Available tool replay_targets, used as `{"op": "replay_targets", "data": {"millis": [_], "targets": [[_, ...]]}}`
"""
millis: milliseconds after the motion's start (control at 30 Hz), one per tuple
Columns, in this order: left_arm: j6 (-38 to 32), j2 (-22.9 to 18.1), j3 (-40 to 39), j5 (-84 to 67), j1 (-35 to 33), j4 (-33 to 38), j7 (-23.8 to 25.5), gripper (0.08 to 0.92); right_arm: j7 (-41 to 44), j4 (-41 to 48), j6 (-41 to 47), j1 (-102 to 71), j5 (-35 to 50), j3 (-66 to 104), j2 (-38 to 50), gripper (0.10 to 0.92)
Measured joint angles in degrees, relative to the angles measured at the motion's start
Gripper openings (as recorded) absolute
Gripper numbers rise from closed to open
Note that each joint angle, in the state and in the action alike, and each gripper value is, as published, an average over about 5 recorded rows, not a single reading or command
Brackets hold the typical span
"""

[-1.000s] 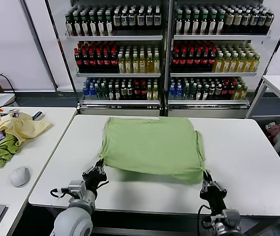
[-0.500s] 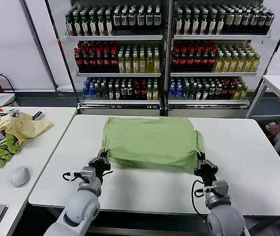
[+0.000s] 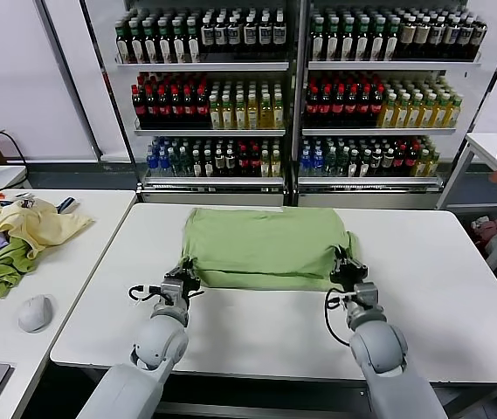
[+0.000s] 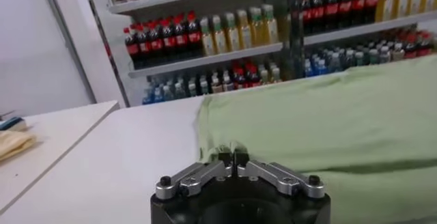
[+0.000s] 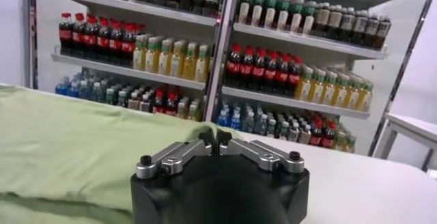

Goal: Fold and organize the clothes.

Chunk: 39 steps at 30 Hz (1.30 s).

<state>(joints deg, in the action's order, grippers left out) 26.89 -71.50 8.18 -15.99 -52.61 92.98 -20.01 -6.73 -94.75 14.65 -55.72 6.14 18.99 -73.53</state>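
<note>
The light green polo shirt of soft fabric (image 3: 265,246) lies across the middle of the white rectangular worktop (image 3: 440,305), doubled over so that its near edge is a fold line with a second layer on top. No collar, buttons or printed patch show in any view.

The left tool (image 3: 184,281) is clamped shut on the near left corner of the folded edge, and the right tool (image 3: 345,264) is clamped shut on the near right corner. In each wrist view the fingertips meet with a pinch of green cloth between them.

The main risk, as I judge it, is uneven travel. If one arm leads the other, the fold line will skew and the top layer will land crooked over the bottom one. Soft cloth like this also sags between the two pinch points, so the middle may drag on the worktop and wrinkle or roll under. A thin pinch could slip out of one tool, dropping that corner and collapsing the fold on that side. I cannot tell whether each tool holds one layer or both. Holding both would pull the whole garment along rather than fold it. Letting go too high would let the edge fall wherever it pleases.

On the neighbouring white side table (image 3: 73,262) lie a crumpled pale yellow garment (image 3: 38,224), a darker green towel-like cloth (image 3: 2,269) and a grey computer mouse (image 3: 35,312), well apart from the work. Shelves of bottled drinks (image 3: 292,96) stand behind.
</note>
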Motion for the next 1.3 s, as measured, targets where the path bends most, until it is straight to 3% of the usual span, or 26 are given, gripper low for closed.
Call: {"op": "replay_targets", "data": {"millis": [200, 600, 967, 1100, 1300], "targets": [[0.25, -0.45, 0.01, 0.66, 0.52, -1.65, 0.06, 0.157, 0.66, 3.66, 0.36, 2.17, -1.57, -1.11, -0.75, 0.174], [0.3, -0.2, 1.48, 0.82, -1.16, -0.38, -0.5, 0.503, 1.03, 2.47, 0.36, -0.73, -2.37, 0.2, -0.6, 0.519], [1.64, -0.24, 1.69, -0.75, -1.71, -0.4, -0.68, 0.797, -0.74, -0.98, 4.62, -6.05, 3.72, 3.81, 0.52, 0.806], [1.74, -0.49, 1.36, -1.5, -1.45, -0.81, -0.64, 0.771, -1.51, -0.89, 6.78, -6.4, 5.74, 3.95, 0.56, 0.797], [2.05, -0.68, 1.04, -2.61, -1.71, -0.97, -0.46, 0.599, -1.91, -0.27, 8.71, -6.35, 8.03, 3.61, 0.44, 0.638]]}}
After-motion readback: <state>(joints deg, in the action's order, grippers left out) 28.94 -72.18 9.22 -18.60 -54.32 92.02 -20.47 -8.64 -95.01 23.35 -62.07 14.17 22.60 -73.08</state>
